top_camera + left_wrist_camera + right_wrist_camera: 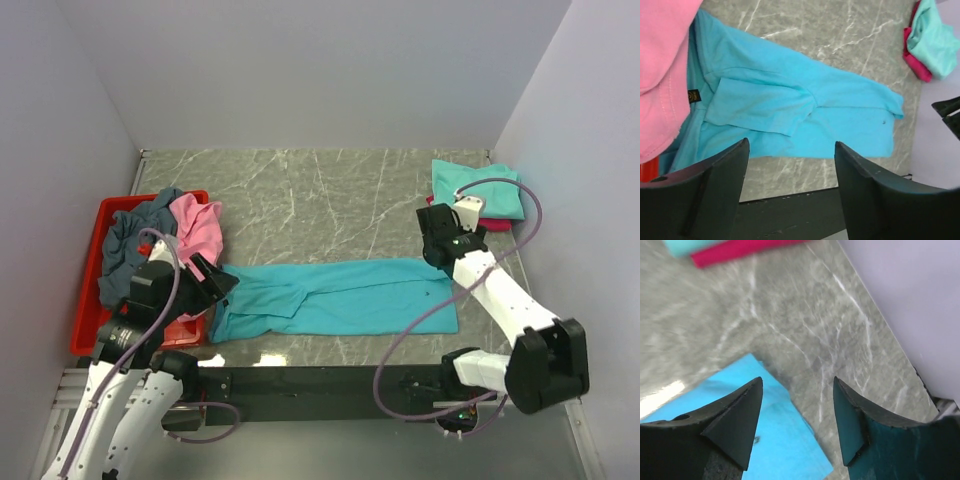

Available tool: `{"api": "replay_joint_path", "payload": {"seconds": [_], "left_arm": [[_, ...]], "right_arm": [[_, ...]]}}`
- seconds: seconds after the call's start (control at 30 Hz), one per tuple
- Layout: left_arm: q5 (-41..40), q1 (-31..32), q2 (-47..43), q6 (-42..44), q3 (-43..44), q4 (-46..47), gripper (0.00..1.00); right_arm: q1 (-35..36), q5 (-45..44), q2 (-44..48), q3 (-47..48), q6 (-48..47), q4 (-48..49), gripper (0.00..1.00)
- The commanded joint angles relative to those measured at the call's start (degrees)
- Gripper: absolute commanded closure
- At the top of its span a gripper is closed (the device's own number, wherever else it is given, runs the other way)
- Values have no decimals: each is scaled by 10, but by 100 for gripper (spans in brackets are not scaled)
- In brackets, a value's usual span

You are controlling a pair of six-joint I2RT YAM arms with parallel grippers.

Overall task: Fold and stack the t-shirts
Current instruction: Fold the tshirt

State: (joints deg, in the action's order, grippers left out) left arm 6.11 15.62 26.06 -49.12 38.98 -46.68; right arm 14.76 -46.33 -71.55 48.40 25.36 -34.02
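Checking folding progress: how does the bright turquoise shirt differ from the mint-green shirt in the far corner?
The bright turquoise cloth shirt lies stretched long along the near side; the mint-green cloth shirt is a folded bundle. The turquoise one lies on the grey marbled table; the mint-green one sits on a crimson cloth shirt. Neither is gripped.

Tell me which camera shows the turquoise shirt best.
Top external: the turquoise shirt lies there almost whole, folded into a long strip. Left wrist shows it closer, but the pink shirt hides its collar end. Right wrist catches one corner only.
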Motion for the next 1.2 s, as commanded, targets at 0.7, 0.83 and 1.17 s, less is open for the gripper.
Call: {"api": "replay_joint_path", "payload": {"seconds": [0.7,0.83,1.17], "left_arm": [[-104,117,392,10,3,371,12],[-108,117,438,11,4,384,11],[-100,118,500,17,4,409,9]], "right_arm": [[433,390,-111,-2,80,316,37],[483,384,-173,34,87,325,37],[512,377,-249,85,99,314,38]]}}
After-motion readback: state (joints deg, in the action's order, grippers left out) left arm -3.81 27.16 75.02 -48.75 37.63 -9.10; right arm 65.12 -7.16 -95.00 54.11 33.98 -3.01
